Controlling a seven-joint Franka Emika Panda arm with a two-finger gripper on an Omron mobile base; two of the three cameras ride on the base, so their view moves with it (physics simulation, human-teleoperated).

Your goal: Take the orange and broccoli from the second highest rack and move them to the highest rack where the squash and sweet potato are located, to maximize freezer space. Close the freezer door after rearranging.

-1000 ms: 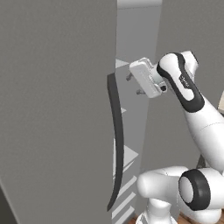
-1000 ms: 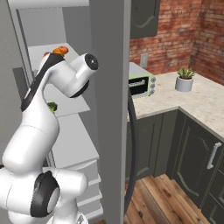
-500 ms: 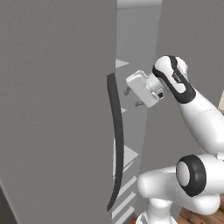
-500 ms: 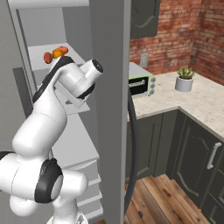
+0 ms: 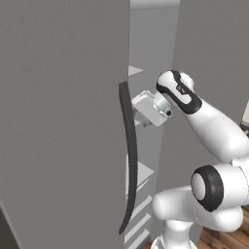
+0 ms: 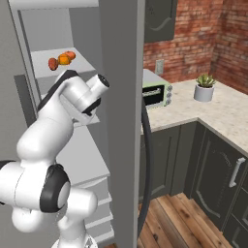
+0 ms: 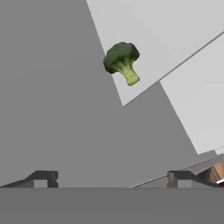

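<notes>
While claw (image 7: 112, 179) gapes, broccoli (image 7: 122, 61) ahead — untouched

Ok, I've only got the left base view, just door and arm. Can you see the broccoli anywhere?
Observer: Yes. In the hand view the broccoli lies alone on a white rack, ahead of the jaws.
Operator: Are the jaws holding anything?
Observer: No, they stand wide open with nothing between them.
Operator: And the upper rack?
Observer: In the right base view, three orange and reddish items sit close together on the upper rack.
</notes>
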